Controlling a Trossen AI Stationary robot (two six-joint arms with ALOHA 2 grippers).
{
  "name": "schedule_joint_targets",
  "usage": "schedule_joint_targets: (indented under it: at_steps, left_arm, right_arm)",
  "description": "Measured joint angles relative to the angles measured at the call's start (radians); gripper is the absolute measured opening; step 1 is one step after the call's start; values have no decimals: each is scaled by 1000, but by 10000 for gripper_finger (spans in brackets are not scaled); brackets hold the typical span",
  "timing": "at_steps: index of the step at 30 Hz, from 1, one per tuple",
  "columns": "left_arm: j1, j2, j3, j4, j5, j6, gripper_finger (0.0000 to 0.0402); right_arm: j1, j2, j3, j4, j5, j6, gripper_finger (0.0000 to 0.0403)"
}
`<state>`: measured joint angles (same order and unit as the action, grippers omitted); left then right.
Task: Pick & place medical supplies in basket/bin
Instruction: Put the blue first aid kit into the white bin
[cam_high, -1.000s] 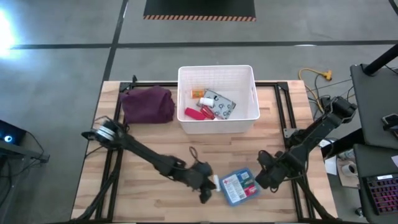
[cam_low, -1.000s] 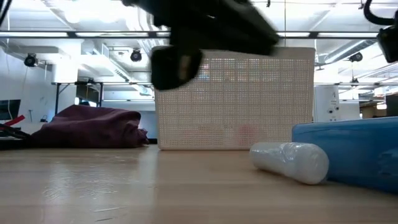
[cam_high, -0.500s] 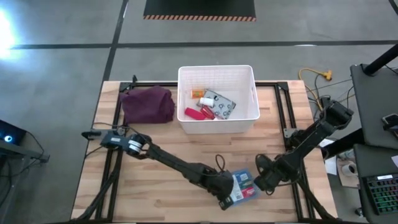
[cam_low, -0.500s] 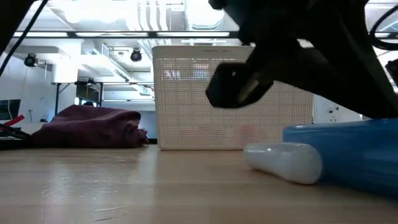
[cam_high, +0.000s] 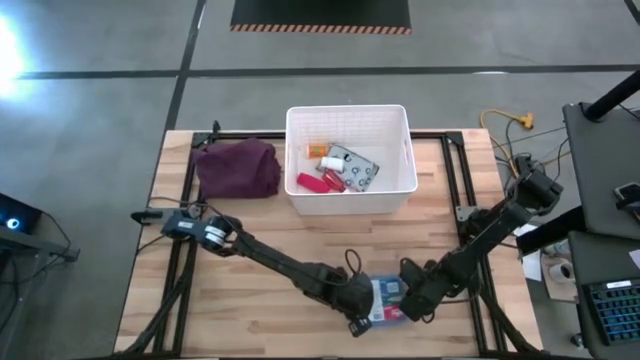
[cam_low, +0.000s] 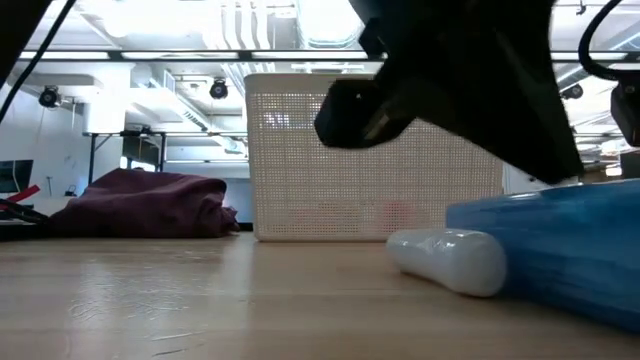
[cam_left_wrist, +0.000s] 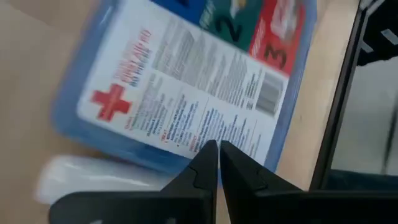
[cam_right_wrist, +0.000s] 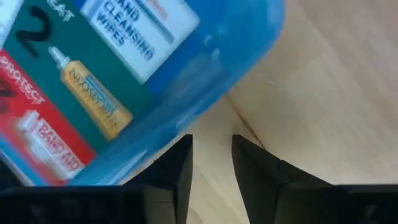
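The blue-and-red flat box (cam_high: 386, 297) lies near the table's near edge, between my two grippers. A white bottle (cam_low: 445, 260) lies on its side against the box's left edge. My left gripper (cam_high: 358, 306) is shut, its tips over the box's label (cam_left_wrist: 186, 81). My right gripper (cam_high: 409, 302) is open at the box's right edge (cam_right_wrist: 205, 115). The white bin (cam_high: 350, 108) stands at the far middle of the table and holds a red packet (cam_high: 312, 182), a patterned pouch (cam_high: 356, 168) and an orange bottle (cam_high: 318, 150). My left gripper's shut fingertips (cam_left_wrist: 208, 152) sit over the printed top face of the box (cam_left_wrist: 205, 127), near the edge beside the white bottle (cam_left_wrist: 93, 180), coming slanting down from the table's left. I cannot tell whether they touch the face. My right gripper meets the box's rounded right rim (cam_right_wrist: 214, 102) with open fingers (cam_right_wrist: 180, 165), low over the table, from the right. In the low view the box (cam_low: 560, 250) slopes up toward its right end.
A maroon-purple cloth bundle (cam_high: 237, 168) lies left of the bin, also seen in the low view (cam_low: 150, 205). Bare wood lies in front of the bin and to the near left. Cables and a dark frame run along the table's right side.
My left gripper has swung right along the near edge, from left of the box onto its left part. My right gripper has moved left against the box's right edge. Box and white bottle have slid a little toward the table's left.
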<state>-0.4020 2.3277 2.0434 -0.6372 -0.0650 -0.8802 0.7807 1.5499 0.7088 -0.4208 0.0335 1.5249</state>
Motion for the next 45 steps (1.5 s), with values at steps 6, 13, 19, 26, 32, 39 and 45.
schedule_joint_targets:
  at_steps: [6,13,19,26,32,39,45]
  left_arm:
    - [-20,-36,2,-130,-29,0,0]
    - [-35,-39,-40,-119,-33,-17,0]
    - [-25,-44,-117,-38,-18,-23,0]
    - [-26,-47,-139,-57,-7,-23,0]
    - [-32,-46,-140,-111,-6,-19,0]
    - [-36,-47,-141,-88,7,-19,0]
    - [-43,-41,-145,-99,-38,-18,0]
  right_arm:
    - [1,31,27,-9,26,-40,128]
    - [-2,17,29,7,60,-44,140]
    - [-6,18,61,37,123,-77,140]
    - [-12,11,196,1,132,-230,142]
    - [-27,10,323,-115,240,-316,148]
    - [-89,7,445,-141,351,-464,157]
    - [-146,10,480,-136,322,-506,177]
